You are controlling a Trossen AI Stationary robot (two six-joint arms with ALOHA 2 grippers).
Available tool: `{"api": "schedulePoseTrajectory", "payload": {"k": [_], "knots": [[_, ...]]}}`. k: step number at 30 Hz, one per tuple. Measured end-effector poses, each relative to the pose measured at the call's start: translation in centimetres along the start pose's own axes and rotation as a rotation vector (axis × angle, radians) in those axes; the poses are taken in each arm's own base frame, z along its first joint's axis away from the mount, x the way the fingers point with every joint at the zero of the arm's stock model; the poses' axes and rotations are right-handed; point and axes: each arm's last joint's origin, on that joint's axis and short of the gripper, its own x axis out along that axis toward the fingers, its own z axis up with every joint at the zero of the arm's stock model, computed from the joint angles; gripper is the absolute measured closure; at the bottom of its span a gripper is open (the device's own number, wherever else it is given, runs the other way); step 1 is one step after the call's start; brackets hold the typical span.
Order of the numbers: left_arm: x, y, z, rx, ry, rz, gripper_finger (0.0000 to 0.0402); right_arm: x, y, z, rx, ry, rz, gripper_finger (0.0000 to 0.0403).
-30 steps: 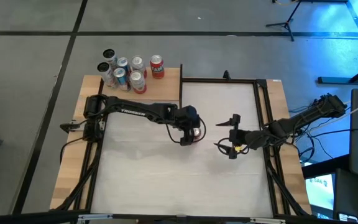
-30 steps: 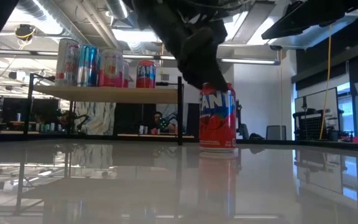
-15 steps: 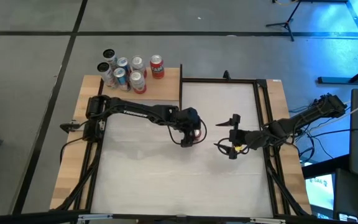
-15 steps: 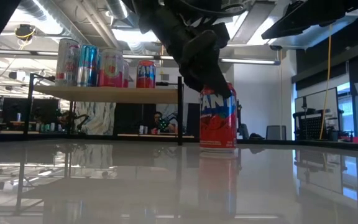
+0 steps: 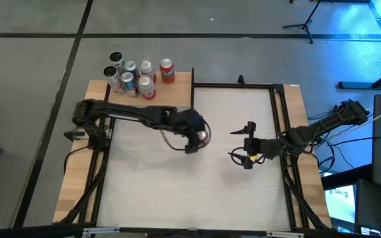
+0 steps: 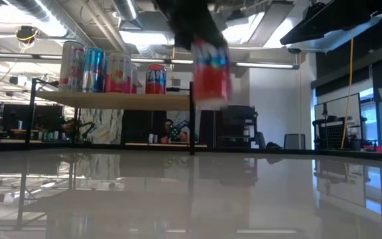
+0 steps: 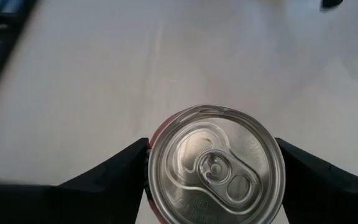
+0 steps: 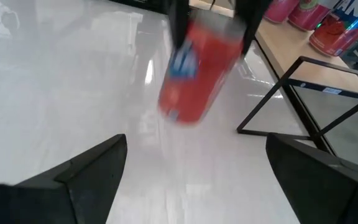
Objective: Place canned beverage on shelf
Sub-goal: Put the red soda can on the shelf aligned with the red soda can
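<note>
The left gripper (image 5: 196, 137) is clamped on a red canned beverage (image 6: 209, 69), a smooth metal cylinder with a silver pull-tab lid (image 7: 217, 164), held clear above the glossy white tabletop (image 5: 177, 192) with its long axis roughly upright, lid upward, tilted slightly. The right gripper (image 5: 246, 158) waits over the right half of the table, its two dark fingers (image 8: 86, 177) spread apart and holding nothing. At the far left the shelf (image 5: 180, 80), a flat tan wooden board on a thin black metal frame, carries seven upright cans (image 5: 132, 76) grouped together.
</note>
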Motion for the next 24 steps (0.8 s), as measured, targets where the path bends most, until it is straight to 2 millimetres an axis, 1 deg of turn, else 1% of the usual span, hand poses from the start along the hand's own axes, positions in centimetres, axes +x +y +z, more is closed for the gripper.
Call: {"api": "schedulePoseTrajectory", "payload": {"k": [4,8,11,14,16,24], "knots": [[-5.0,-0.1,0.2,-0.053,-0.030,0.085,0.0128,0.0,0.0,0.0,0.006,0.000,0.004,0.0022],[-10.1,0.8,0.0,-0.109,-0.069,0.194,0.0125,0.0,0.0,0.0,0.007,-0.002,0.004,0.0022],[-12.3,1.9,-0.5,-0.127,-0.066,0.278,0.0123,0.0,0.0,0.0,0.019,-0.003,0.004,0.0022],[-13.3,3.4,-0.6,-0.150,-0.079,0.332,0.0122,0.0,0.0,0.0,0.025,-0.004,0.004,0.0022],[-13.6,4.5,-0.6,-0.161,-0.083,0.359,0.0122,0.0,0.0,0.0,0.025,-0.004,0.004,0.0022],[-12.9,9.7,-1.1,-0.246,-0.021,0.473,0.0120,0.0,-0.1,0.0,0.022,-0.004,-0.020,0.0022]]}}
